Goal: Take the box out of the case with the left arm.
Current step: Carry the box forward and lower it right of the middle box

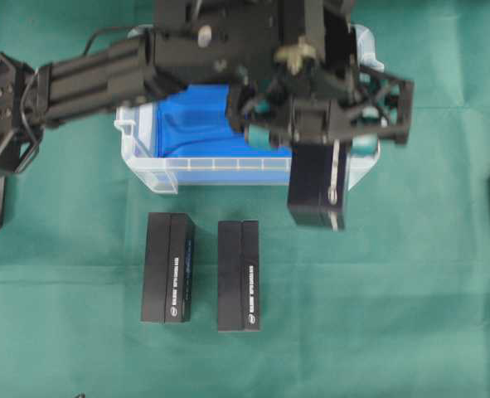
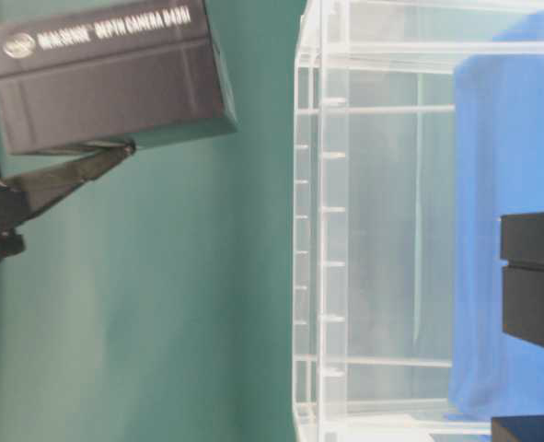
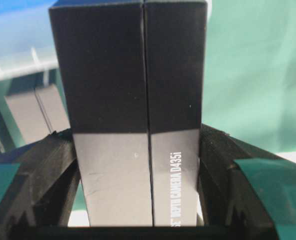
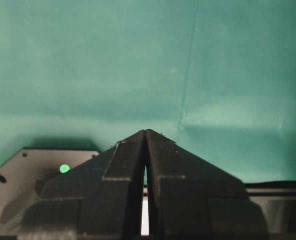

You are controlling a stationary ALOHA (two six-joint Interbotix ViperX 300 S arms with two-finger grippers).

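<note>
Teal pads on the left gripper (image 3: pixel 140 220) press both flanks of the black box (image 3: pixel 132 100), which stands clamped between the jaws with its printed side facing the wrist camera. From above, that box (image 1: pixel 317 189) hangs past the front right corner of the case (image 1: pixel 220 170), over the green cloth (image 1: pixel 410 290) rather than over the blue lining (image 1: pixel 196 124), so the lift out looks essentially done. To finish well, the arm should probably keep the grip steady, carry the box clear of the ribbed rim, and lower it level onto the cloth beside the two boxes on the cloth (image 1: pixel 203 269) without nudging them. The right gripper (image 4: pixel 145 137) rests with its jaws together, holding nothing.
</note>
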